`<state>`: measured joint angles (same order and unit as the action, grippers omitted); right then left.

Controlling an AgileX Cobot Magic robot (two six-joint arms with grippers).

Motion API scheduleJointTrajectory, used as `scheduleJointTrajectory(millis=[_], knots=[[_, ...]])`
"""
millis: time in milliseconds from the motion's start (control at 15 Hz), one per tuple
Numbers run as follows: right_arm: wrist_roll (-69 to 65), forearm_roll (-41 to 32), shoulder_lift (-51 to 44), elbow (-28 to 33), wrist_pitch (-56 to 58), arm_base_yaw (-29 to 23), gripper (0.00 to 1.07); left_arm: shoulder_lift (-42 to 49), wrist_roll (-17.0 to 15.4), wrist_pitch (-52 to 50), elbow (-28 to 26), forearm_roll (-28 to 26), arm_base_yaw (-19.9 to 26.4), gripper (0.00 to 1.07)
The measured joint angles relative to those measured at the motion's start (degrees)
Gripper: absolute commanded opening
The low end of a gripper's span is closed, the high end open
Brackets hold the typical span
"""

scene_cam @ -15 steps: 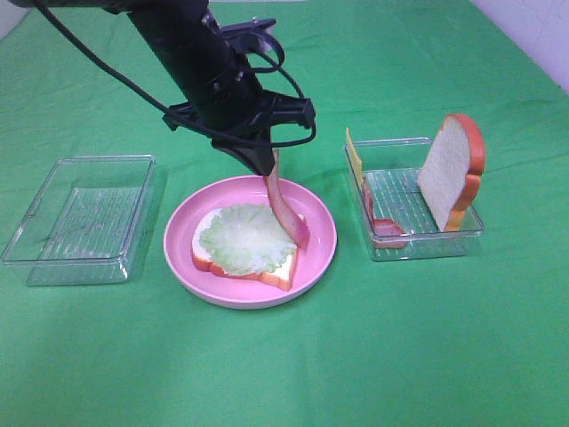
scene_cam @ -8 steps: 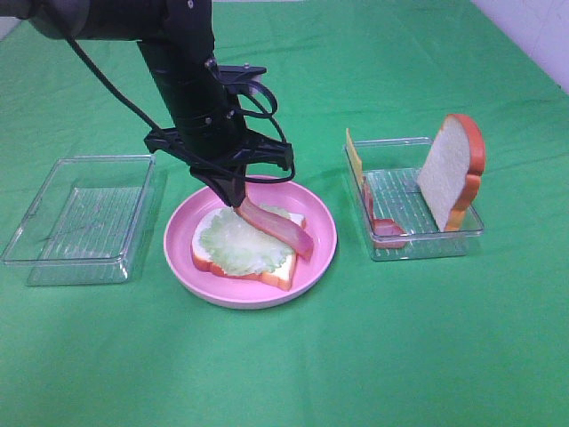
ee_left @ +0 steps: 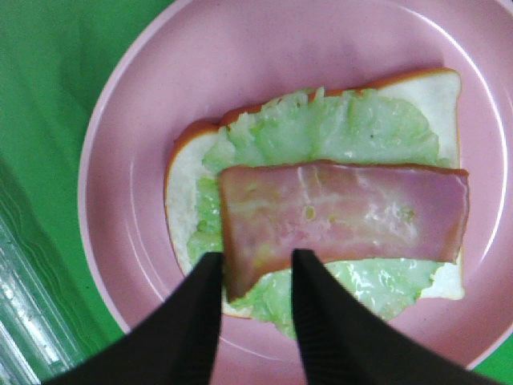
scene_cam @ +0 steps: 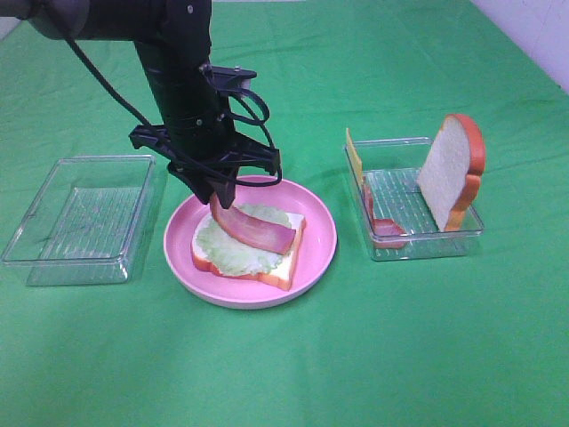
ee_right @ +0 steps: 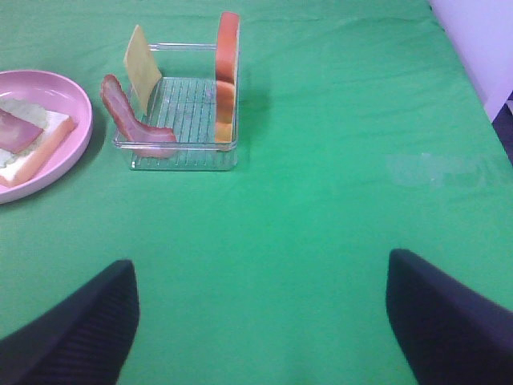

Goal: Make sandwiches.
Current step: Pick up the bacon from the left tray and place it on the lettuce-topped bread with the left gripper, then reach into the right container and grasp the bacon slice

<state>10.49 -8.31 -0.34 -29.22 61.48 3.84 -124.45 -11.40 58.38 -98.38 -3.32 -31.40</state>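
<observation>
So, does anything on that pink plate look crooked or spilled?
Only mildly: the bacon lies slantwise across the lettuce, one end reaching the edge of the bread. Nothing looks spilled or damaged.

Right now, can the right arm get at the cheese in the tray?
Probably yes: only bare cloth lies between the open right jaws and the cheese, which stands at the tray's end.

The left gripper [scene_cam: 216,197] hides the pink plate [scene_cam: 258,301] rim at eleven o'clock; the left wrist view crops that plate.
</observation>
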Motion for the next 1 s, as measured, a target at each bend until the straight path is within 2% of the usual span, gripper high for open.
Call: scheduleJointTrajectory(millis=[67, 133, 400, 467, 533, 800, 1000], knots=[[0.00, 0.00, 0.00, 0.00, 0.00, 0.00, 0.79, 0.00, 0.00, 0.06, 0.00, -0.06, 0.00, 0.75], [0.00, 0.00, 0.00, 0.00, 0.00, 0.00, 0.79, 0.17, 0.00, 0.11, -0.06, -0.06, 0.00, 0.85], [0.00, 0.00, 0.00, 0.00, 0.00, 0.00, 0.79, 3.04, 0.17, 2.06, -3.84, 1.55, 0.00, 0.86], [0.00, 0.00, 0.00, 0.00, 0.00, 0.00, 0.79, 6.02, 0.17, 6.25, -6.99, 4.01, 0.00, 0.86], [0.00, 0.00, 0.00, 0.00, 0.00, 0.00, 0.79, 7.73, 0.17, 8.48, -7.73, 5.56, 0.00, 0.86], [0.00, 0.00, 0.00, 0.00, 0.00, 0.00, 0.79, 15.53, 0.00, 10.83, -7.91, 8.94, 0.00, 0.86], [0.00, 0.00, 0.00, 0.00, 0.00, 0.00, 0.79, 25.32, 0.00, 10.94, -6.53, 7.10, 0.00, 0.86]])
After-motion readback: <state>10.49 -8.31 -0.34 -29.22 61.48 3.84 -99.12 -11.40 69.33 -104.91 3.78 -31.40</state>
